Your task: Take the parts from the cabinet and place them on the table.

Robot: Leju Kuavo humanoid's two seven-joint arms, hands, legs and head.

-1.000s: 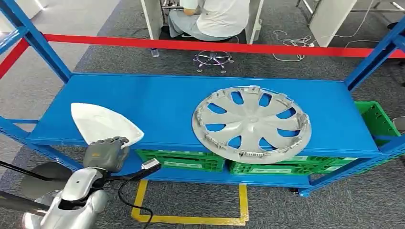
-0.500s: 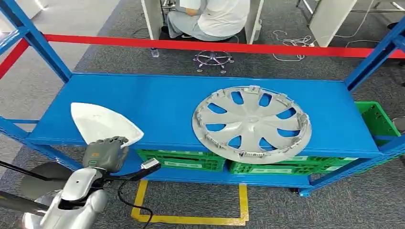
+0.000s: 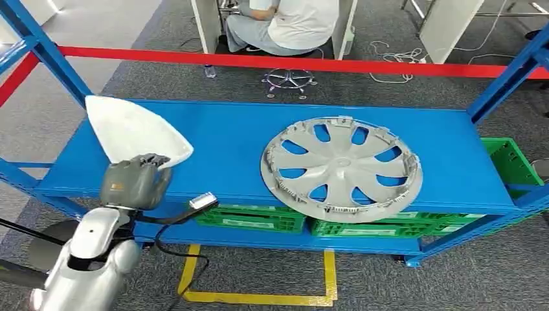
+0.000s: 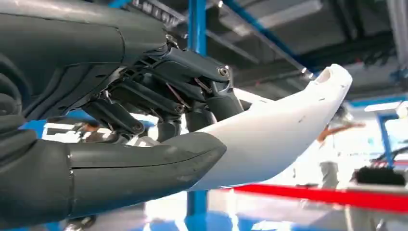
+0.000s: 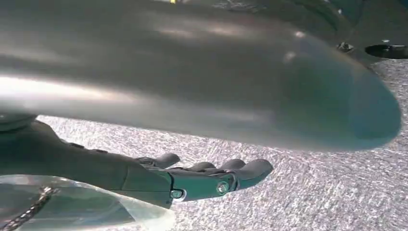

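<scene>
My left hand [image 3: 134, 181] grips the near edge of a white curved plastic shell [image 3: 133, 133] and holds it tilted up above the left end of the blue shelf [image 3: 220, 139]. In the left wrist view the thumb [image 4: 139, 166] lies under the white shell [image 4: 274, 130] and the dark fingers [image 4: 192, 89] press on it from above. A grey wheel cover [image 3: 341, 167] lies flat on the shelf's right half, its near rim over the front edge. My right hand [image 5: 202, 180] hangs over grey carpet, fingers stretched out and holding nothing.
Blue uprights [image 3: 52, 55] stand at the shelf's corners and a red bar [image 3: 291, 63] runs across behind. Green crates [image 3: 259, 217] sit on the lower level. A person [image 3: 291, 23] sits beyond the rack. Yellow tape [image 3: 259, 295] marks the floor.
My left hand has lifted the white shell off the shelf and raised it, tilting its far end up. The wheel cover has not moved.
</scene>
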